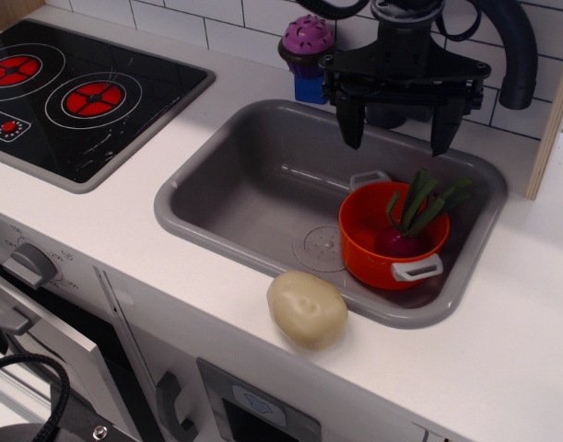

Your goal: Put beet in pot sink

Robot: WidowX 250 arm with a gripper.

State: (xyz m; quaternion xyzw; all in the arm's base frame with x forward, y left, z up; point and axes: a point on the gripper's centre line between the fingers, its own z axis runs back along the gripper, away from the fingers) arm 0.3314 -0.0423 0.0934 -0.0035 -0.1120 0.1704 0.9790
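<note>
The beet [401, 239], a dark magenta bulb with upright green leaves, sits inside the orange-red pot [366, 247]. The pot has two grey side handles and stands in the right part of the grey sink [244, 198]. My gripper [397, 124] hangs above the sink's back edge, above the pot and apart from it. Its two black fingers are spread wide and hold nothing.
A pale beige potato [307, 308] lies on the white counter by the sink's front rim. A purple-topped item on a blue base [309, 57] stands behind the sink. A black stove [69, 92] with red burners is at the left. A wooden panel [550, 129] stands at the right.
</note>
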